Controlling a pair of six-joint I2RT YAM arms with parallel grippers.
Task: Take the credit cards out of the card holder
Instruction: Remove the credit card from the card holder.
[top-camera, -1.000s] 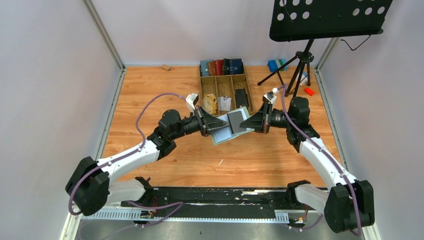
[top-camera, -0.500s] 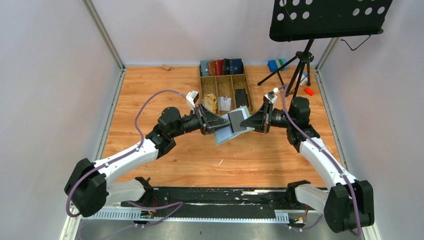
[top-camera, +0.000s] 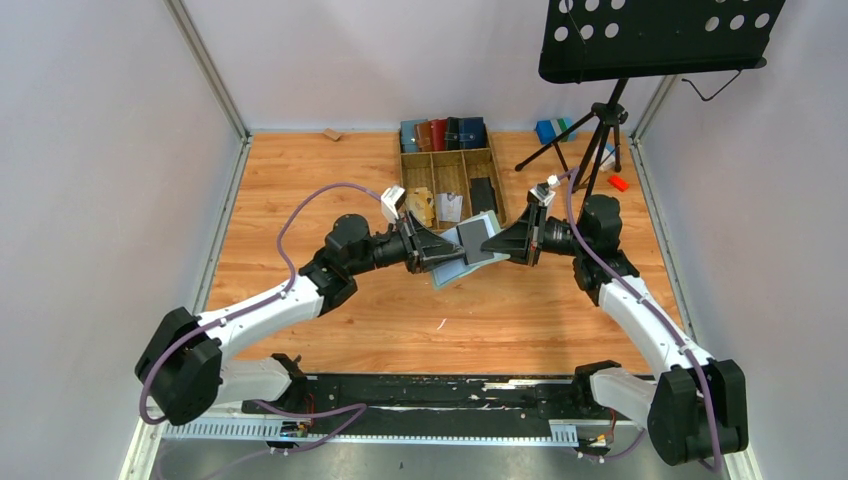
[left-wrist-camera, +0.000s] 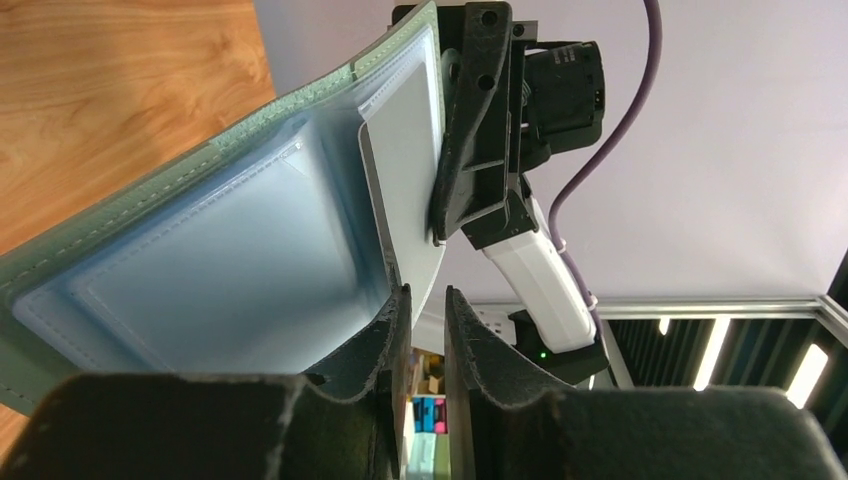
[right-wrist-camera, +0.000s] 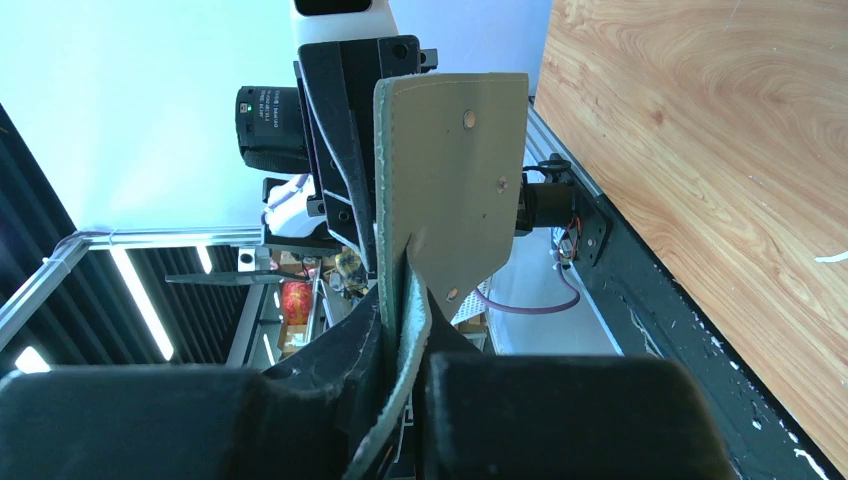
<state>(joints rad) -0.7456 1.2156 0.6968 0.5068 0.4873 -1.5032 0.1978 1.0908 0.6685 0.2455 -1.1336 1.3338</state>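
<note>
The sage-green card holder (top-camera: 452, 270) hangs open in the air between my two grippers, above the wooden floor. A dark grey credit card (top-camera: 470, 243) sticks out of its pocket. My right gripper (top-camera: 497, 245) is shut on the card holder's edge (right-wrist-camera: 460, 170), and the green leather runs down between its fingers (right-wrist-camera: 405, 330). My left gripper (top-camera: 440, 252) is at the holder's other side. In the left wrist view its jaws (left-wrist-camera: 427, 300) stand a narrow gap apart. The card's (left-wrist-camera: 405, 170) lower corner sits just at that gap's mouth, beside the pale inner lining (left-wrist-camera: 200, 260).
A wooden divided tray (top-camera: 403, 185) stands just behind the grippers, holding a tan paper wad (top-camera: 420, 207), a dark card (top-camera: 483, 196) and a row of upright wallets (top-camera: 443, 133). A music stand's tripod (top-camera: 600, 130) stands at the back right, with a blue box (top-camera: 548, 130) and a red piece (top-camera: 617, 183) nearby.
My left gripper has opened slightly, and its arm has barely moved. The holder has stayed about where it was. The right arm has barely moved.
</note>
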